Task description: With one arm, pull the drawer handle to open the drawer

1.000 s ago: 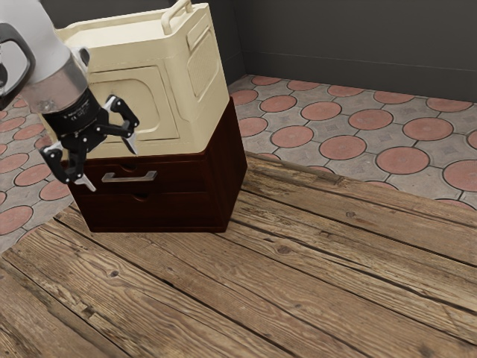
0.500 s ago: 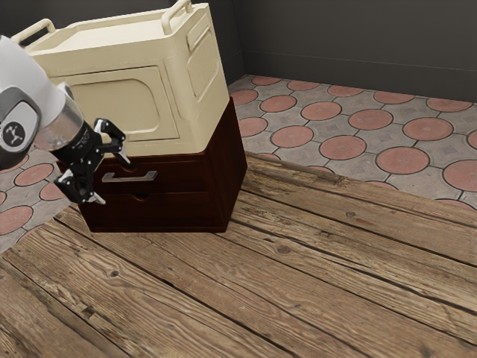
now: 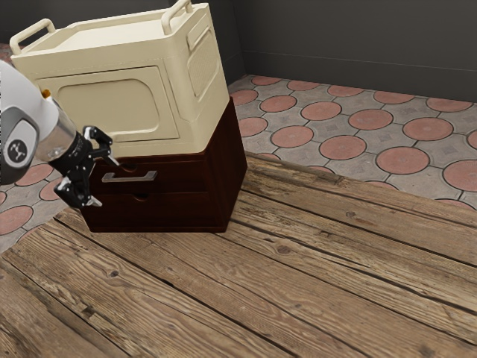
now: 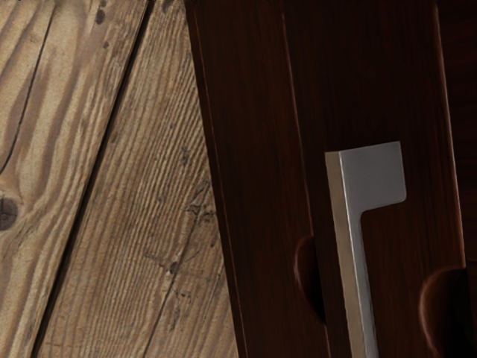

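At the front of the dark wooden cabinet (image 3: 233,165), the upper drawer (image 3: 183,174) looks shut, its face in line with the lower drawer (image 3: 175,213). No part of the opening is done as far as the pictures show: the hand is up near the front, and what remains is to line up with the pull, take hold of it and draw it outward. I judge this to be the approach, in its late part.

The gripper (image 3: 104,181) has its two fingers spread wide, with nothing caught between them. One fingertip stands higher than the metal handle (image 3: 130,178) and the other lower, close to the handle's end at the exterior view's left. Whether that end already sits in the gap or lies a little beyond it, I cannot tell; neither finger is plainly touching it.

The handle is fixed to the upper drawer, just under the cream-coloured box (image 3: 112,106) that rests on the cabinet, with the plank tabletop (image 3: 298,261) below. In the wrist view, one squared end and part of the bar lie ahead of the hand, off-centre, so a small shift along the bar before closing probably gives a safer grip than pinching the very end.
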Robot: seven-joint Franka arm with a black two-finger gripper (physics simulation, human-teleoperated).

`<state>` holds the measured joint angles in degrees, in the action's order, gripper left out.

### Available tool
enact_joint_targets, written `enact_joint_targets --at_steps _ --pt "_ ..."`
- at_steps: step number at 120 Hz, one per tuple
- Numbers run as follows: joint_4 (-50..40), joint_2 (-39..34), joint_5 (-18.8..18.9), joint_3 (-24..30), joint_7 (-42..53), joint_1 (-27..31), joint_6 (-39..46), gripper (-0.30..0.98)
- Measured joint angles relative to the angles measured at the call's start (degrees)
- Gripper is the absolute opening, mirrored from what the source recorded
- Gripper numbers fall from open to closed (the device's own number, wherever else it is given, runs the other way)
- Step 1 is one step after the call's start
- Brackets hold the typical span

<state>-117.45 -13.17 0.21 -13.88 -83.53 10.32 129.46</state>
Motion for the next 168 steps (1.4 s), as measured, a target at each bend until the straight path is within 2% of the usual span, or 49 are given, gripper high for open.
enact_joint_targets --at_steps 52,122,142,168 --pt "0.5 3.8 -1.1 0.0 -1.4 -0.2 4.2 0.68" --pt "0.1 5.5 -1.4 0.1 -2.3 -0.3 4.9 0.63" --pt "0.1 5.5 -1.4 0.2 -2.4 -0.3 4.7 0.5" --pt "0.2 5.0 -1.3 0.1 -2.6 -0.4 4.1 0.16"
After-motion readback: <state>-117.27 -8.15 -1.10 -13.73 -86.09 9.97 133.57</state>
